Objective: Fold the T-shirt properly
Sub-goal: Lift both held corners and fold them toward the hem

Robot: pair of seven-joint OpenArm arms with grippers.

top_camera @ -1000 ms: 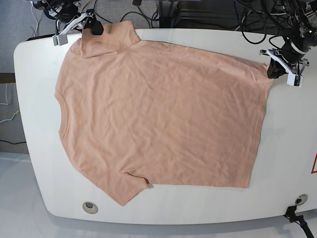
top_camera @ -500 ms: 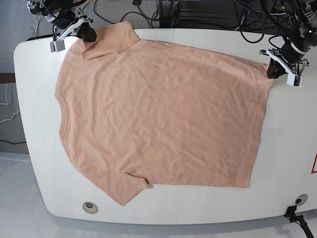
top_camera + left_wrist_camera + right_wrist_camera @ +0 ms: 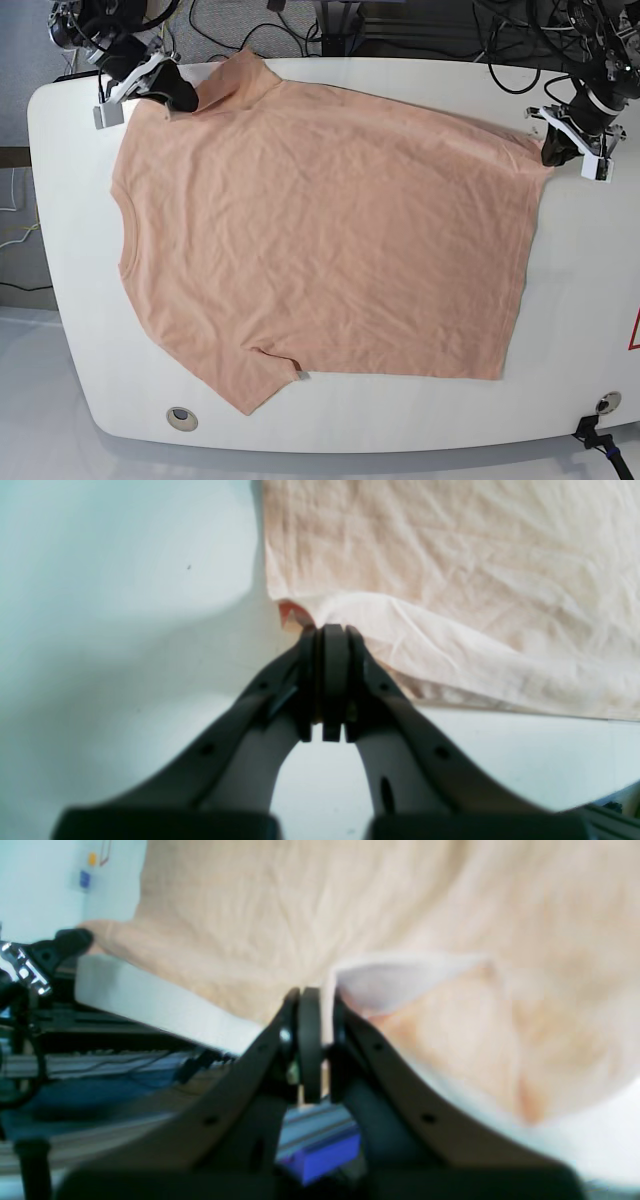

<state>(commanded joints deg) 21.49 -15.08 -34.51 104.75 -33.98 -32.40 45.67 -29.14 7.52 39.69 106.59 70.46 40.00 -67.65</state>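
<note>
The peach T-shirt lies spread flat, plain side up, on the white table, collar to the left and hem to the right. My right gripper is at the back left corner, shut on the far sleeve's edge, which is pulled up and inward. My left gripper is at the back right, shut on the hem's far corner. In the left wrist view the jaws are pressed together with cloth bunching beside them. The near sleeve lies flat by the front edge.
Cables and arm bases crowd the space behind the table's back edge. Round holes sit in the table at the front left and front right. A red mark shows at the right edge. A blue object lies below the table.
My right gripper has moved left and slightly toward the front with the sleeve, folding it inward. The left gripper has edged slightly right, still holding the hem corner.
</note>
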